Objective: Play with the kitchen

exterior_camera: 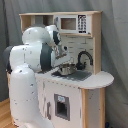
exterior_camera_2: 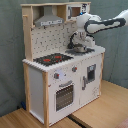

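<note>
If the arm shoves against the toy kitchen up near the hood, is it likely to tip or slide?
The kitchen looks tall and fairly narrow, so a high push near the hood could probably rock it. Its thin white and wood panels suggest it is light for its size, so it may slide on the smooth floor. A low push near the oven door seems safer.

From my station the arm point(exterior_camera: 30, 55) reads as a chain of fat, rounded white shells with a glossy finish, joined by dark grey to black bands at the joints. Left of the kitchen point(exterior_camera: 90, 80) in the first exterior view, I see 1 tall white base column, a broad white shoulder with a dark cap on its outer side, and a smaller white link ending in a dark ring. In the second exterior view the forearm point(exterior_camera_2: 107, 22) is white with black sections, slimmer, and is white at the wrist.
</note>
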Action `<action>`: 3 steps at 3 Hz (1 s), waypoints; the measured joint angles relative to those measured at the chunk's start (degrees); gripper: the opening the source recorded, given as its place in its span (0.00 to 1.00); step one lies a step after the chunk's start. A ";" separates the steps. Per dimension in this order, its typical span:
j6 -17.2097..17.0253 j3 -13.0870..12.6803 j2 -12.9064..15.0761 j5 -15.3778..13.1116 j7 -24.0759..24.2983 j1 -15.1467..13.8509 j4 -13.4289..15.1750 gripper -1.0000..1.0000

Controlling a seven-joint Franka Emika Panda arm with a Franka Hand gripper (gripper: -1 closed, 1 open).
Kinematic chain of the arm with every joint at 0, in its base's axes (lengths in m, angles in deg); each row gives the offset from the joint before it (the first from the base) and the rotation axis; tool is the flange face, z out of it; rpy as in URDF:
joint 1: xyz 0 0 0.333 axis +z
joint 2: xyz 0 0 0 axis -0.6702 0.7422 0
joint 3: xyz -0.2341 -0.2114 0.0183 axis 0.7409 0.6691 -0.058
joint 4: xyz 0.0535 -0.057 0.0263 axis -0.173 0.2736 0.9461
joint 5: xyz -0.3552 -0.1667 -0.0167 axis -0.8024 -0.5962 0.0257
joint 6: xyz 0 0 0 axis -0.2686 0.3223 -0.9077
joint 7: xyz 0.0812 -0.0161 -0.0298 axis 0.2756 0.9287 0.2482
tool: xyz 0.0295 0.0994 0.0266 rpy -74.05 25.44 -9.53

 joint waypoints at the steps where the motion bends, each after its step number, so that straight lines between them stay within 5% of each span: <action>1: 4.12 1.46 -0.10 0.00 -2.95 -1.12 2.01 0.00; 2: 7.96 1.19 0.05 0.13 -3.58 -1.36 5.57 0.00; 3: 8.09 1.14 0.06 0.13 -3.58 -1.36 5.57 1.00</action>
